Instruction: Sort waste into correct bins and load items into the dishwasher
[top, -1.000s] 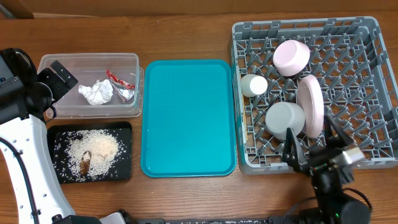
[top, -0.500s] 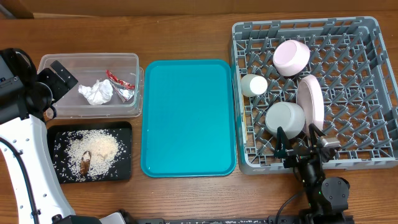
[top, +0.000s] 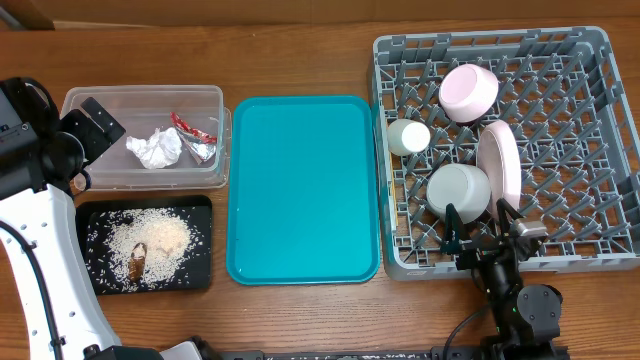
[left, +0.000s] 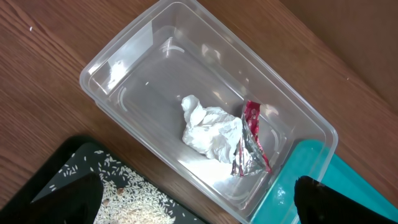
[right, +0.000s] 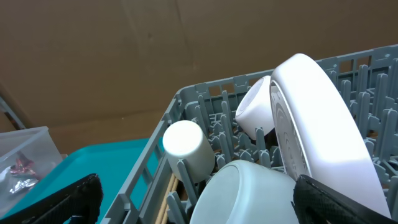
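Note:
The clear tub (top: 140, 92) holds the crumpled white tissue (top: 153, 148) and the red-and-silver foil wrapper (top: 197, 138). The black tray (top: 95, 280) holds pale rice crumbs and brown scraps (top: 140, 258). The grey dish rack (top: 480, 40) holds the pink bowl (top: 468, 92), cream cup (top: 408, 137), white bowl (top: 458, 192) and the pink plate (top: 499, 170) on edge. My left gripper (left: 199, 202) is open and empty above the tub's near side. My right gripper (top: 478, 225) is open and empty at the rack's front edge, facing the white bowl (right: 249, 193).
The large teal serving tray (top: 303, 190) lies between the tub and the rack, with nothing on it. The left wrist view shows the tissue (left: 208, 130) and wrapper (left: 252, 140) inside the tub. The left arm's white body runs along the table's left edge.
My right gripper has come down at the rack's front edge. The left arm has not moved.

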